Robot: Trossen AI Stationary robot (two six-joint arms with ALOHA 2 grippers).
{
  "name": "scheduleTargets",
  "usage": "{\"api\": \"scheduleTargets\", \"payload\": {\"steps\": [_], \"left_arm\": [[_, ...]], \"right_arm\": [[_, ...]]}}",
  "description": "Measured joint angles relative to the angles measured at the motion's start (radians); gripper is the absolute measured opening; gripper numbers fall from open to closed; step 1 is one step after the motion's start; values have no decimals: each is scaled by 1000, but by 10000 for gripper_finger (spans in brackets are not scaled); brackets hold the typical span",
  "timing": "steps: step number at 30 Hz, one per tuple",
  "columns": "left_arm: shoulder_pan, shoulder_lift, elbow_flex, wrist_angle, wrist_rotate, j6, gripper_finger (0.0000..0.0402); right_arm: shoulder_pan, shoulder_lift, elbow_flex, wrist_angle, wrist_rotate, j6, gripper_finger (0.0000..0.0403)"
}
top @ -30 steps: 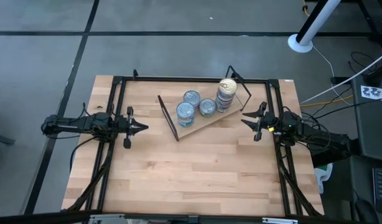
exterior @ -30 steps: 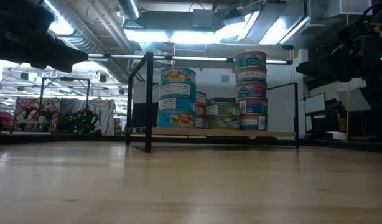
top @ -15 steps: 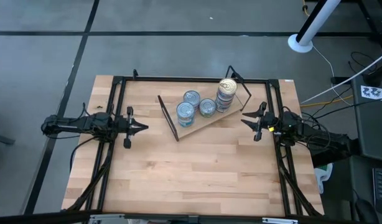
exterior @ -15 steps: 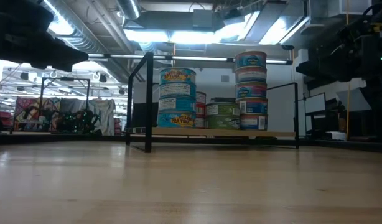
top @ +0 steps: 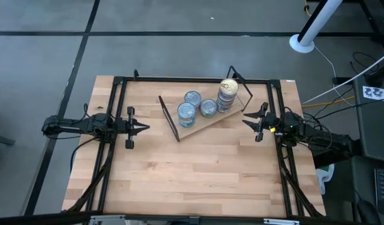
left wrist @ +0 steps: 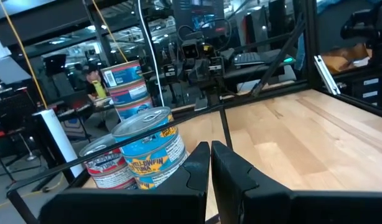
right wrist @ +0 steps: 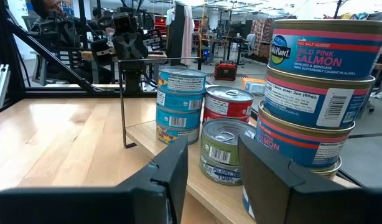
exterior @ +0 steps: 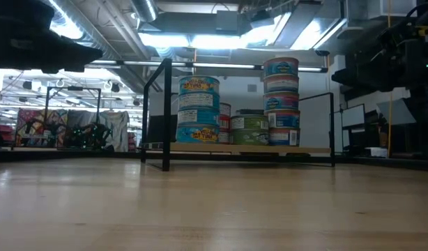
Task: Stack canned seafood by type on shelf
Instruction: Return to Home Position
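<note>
The canned seafood [top: 204, 106] stands in stacks on the shelf [top: 207, 123], which sits slantwise at the far middle of the tabletop [top: 198, 175]. We judge that only the retreat to home is left. The left gripper [top: 142, 127], fingers together, hangs well apart from the shelf. The right gripper [top: 245, 119], fingers apart and empty, points at the tallest stack [top: 227, 89] from near. It should draw straight back, not sideways, lest it clip that stack. From above we see mostly lids; the right wrist view reads salmon labels, a green tin [right wrist: 222, 152] and a blue stack [right wrist: 178, 106].
</note>
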Motion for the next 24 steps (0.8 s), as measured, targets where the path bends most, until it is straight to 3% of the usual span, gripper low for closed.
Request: {"api": "scheduleTargets", "payload": {"steps": [24], "left_arm": [[0, 0, 0, -4, 2, -21, 13]], "right_arm": [[0, 0, 0, 0, 0, 0, 138]]}}
